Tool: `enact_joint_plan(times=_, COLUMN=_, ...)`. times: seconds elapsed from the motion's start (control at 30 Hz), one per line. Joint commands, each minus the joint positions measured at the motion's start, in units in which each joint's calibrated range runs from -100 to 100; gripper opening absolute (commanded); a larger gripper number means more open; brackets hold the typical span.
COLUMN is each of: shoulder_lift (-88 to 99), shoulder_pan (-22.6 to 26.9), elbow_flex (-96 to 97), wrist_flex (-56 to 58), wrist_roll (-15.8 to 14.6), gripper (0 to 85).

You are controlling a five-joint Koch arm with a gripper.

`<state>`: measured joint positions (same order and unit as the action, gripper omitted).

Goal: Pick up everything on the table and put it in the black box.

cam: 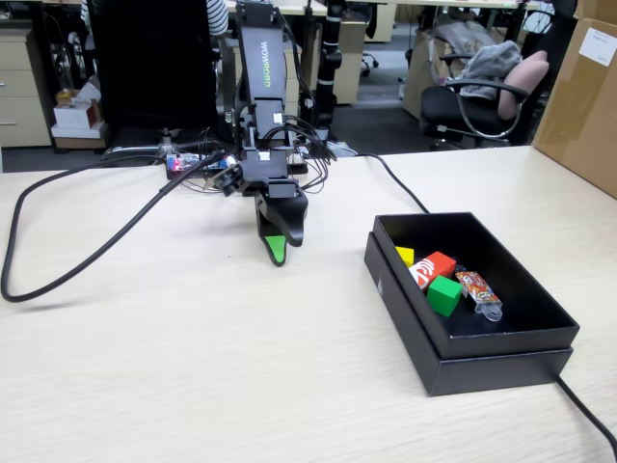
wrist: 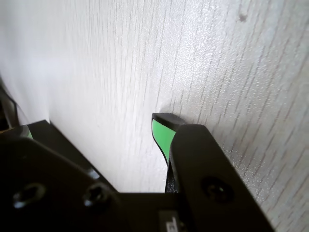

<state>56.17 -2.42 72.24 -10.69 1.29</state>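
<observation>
Gripper (cam: pixel 278 253) in fixed view: arm folded low, tip pointing down onto the table (cam: pixel 193 367), well left of the black box (cam: pixel 453 362); nothing held. Box contains red-and-white packet (cam: pixel 432 269), green cube (cam: pixel 444 295), yellow cube (cam: pixel 405 256), candy wrapper (cam: pixel 478 287). Wrist view: green-tipped jaw against bare wood; jaws approx. closed, can't tell for certain.

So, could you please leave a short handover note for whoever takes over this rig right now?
Gripper: empty, tip down near the table; only one green-padded jaw tip shows clearly, so open or shut cannot be told.
Black box: holds the yellow cube, red-and-white packet, green cube and a candy wrapper.
Done: all four items are boxed.
Left: nothing loose visible on the table; just park the arm.
</observation>
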Motion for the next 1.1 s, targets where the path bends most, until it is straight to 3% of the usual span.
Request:
enact_joint_plan(times=0.0, shoulder_lift=2.2, shoulder_pan=-0.1, elbow_flex=0.9, wrist_flex=-4.0, wrist_roll=-0.5, gripper=48.5)
enact_joint_plan(times=0.27, shoulder_lift=1.7, shoulder_pan=0.7, elbow_flex=5.8, wrist_flex=-6.4, wrist_roll=-2.8, gripper=49.6)
enact_joint_plan(times=1.07, shoulder_lift=1.7, shoulder_pan=0.5, elbow_flex=8.4, wrist_flex=-9.1, wrist_roll=-2.8, gripper=48.7)
